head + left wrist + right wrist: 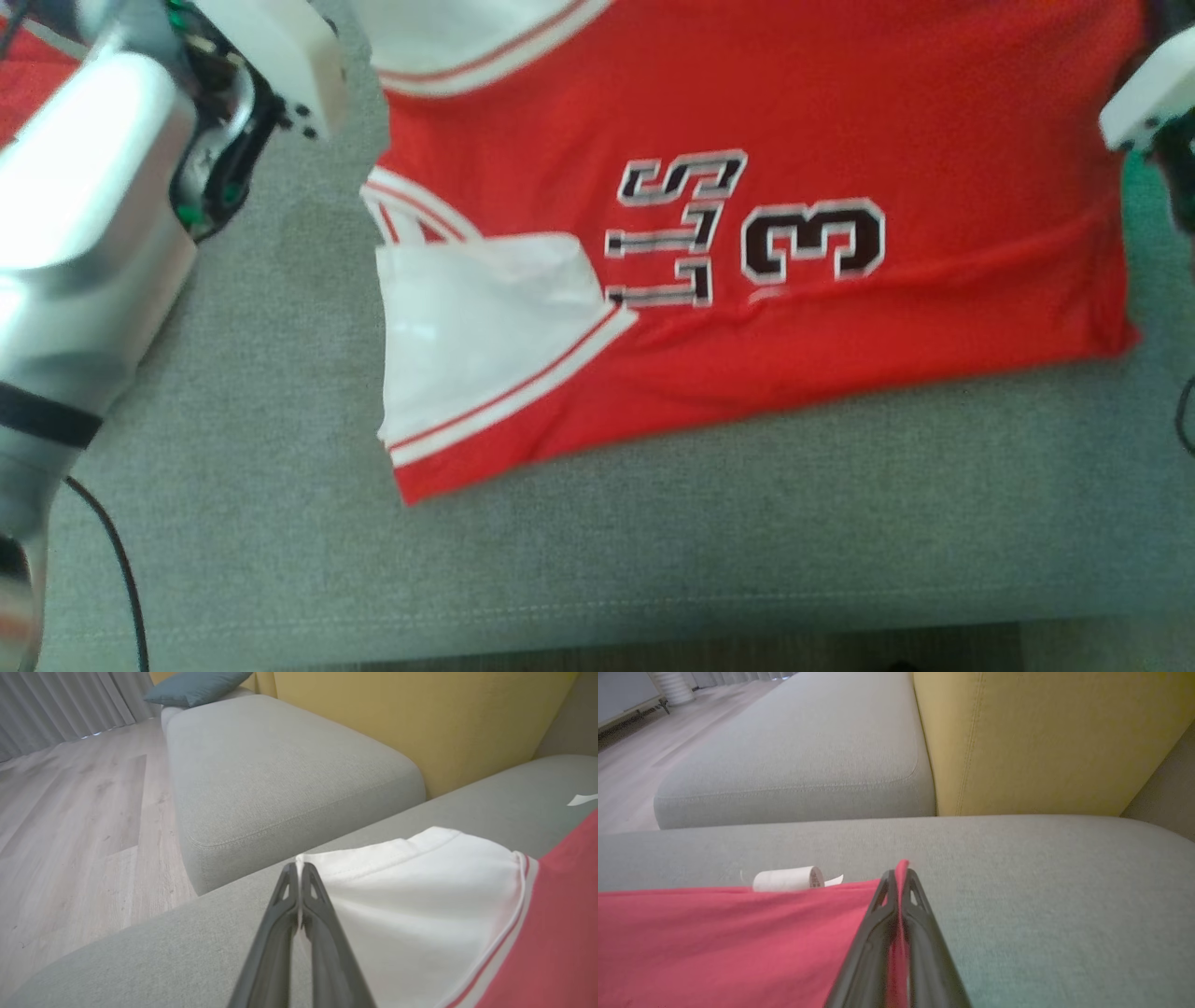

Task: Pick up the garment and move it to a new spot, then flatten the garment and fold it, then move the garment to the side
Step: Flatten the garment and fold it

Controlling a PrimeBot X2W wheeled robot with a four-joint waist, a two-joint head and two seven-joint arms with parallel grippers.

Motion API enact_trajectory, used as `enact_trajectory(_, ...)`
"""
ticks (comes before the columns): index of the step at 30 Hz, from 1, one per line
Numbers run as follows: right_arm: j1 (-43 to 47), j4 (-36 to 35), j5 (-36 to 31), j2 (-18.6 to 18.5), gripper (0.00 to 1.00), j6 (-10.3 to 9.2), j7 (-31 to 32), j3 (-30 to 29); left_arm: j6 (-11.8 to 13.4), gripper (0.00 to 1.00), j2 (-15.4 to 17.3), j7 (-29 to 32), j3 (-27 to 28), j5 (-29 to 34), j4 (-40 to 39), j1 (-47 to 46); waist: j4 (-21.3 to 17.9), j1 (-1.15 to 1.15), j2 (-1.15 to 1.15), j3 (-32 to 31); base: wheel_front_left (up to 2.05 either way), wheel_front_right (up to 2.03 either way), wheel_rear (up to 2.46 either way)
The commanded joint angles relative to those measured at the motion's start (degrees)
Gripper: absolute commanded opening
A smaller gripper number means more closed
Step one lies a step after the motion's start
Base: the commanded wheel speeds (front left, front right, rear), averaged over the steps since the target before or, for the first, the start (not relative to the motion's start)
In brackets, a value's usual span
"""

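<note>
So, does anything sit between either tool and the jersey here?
Nothing visible. The left tool is shut on the white sleeve of the jersey, and the right tool is shut on its red edge.

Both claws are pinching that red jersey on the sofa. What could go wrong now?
The left gripper pinches only the very corner of the white sleeve, so it might slip free when lifted. The right gripper holds a thin red edge of the jersey; uneven pulling could bunch it.
</note>
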Motion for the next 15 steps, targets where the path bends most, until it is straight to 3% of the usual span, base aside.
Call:
enact_trajectory(1,-1.67,-1.09,0.32,-0.49,0.00,0.37,-1.29,0.32,0.83,0.00,2.37,-0.95,3.14,-0.02,-0.51,-3.96,0.05,0.00,0.00,0.19,0.00,0.00,0.00)
enact_trajectory(7,-6.20,3.10,0.16,0.35,0.00,0.37,-5.13,0.64,1.50,0.00,0.36,-5.32,4.41,0.18,2.57,-6.09,0.23,0.00,0.00,0.84,0.00,0.00,0.00)
enact_trajectory(15,-4.74,6.12,3.53,0.58,0.00,0.37,-6.39,4.80,-1.09,0.00,-1.28,-7.17,1.97,0.84,5.90,-4.21,0.71,0.00,0.00,-0.99,0.00,0.00,0.00)
